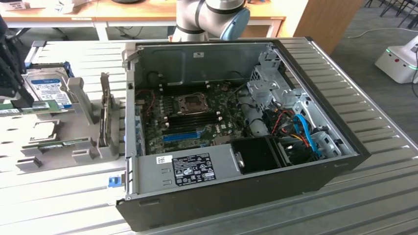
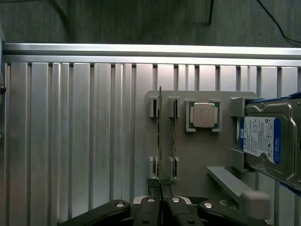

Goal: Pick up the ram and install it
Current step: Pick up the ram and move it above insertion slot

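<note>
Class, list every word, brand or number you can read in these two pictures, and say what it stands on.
No text reads clearly.
Blue label on the hard drive: print too small.
White sticker on the computer case: blurred.

Silver-grey arm [image 1: 199,17], blue joint cap [image 1: 236,23], black screw-studded pincer [image 2: 161,207]

The ram [image 2: 160,136] hangs on edge in the pincer above the grey holder [image 2: 197,155]; a second stick [image 2: 173,141] crowds it just beside; a chip [image 2: 203,115] and the hard drive [image 2: 261,141] rise beyond; the ribbed table [image 2: 70,141] opposite lies bare; the computer case [image 1: 228,196] gapes open-topped, with drive cage [image 1: 267,81] and cables [image 1: 302,128] cluttering one side.
</note>
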You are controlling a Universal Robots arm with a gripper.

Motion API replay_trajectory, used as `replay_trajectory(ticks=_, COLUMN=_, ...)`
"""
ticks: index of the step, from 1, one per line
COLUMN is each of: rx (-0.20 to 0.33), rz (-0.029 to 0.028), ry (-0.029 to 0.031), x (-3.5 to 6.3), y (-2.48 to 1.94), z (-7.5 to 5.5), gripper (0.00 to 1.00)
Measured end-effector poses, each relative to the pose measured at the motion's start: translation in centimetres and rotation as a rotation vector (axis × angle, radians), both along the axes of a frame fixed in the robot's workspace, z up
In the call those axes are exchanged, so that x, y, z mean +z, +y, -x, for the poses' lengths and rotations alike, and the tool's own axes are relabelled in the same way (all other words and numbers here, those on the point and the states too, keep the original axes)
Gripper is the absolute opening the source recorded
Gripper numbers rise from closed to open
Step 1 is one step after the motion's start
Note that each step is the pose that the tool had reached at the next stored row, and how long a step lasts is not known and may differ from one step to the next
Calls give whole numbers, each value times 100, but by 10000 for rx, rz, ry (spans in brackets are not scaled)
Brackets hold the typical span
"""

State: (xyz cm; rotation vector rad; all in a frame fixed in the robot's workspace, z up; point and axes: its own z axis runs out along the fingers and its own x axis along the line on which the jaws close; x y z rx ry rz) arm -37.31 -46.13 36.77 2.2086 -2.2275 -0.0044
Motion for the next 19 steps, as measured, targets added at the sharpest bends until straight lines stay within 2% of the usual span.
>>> replay_trajectory(ticks=14, rx=0, rz=0, ry=1, x=309, y=0, z=0, gripper=12)
replay_trajectory(ticks=19, rx=0, rz=0, ry=-1, x=337, y=0, z=0, gripper=12)
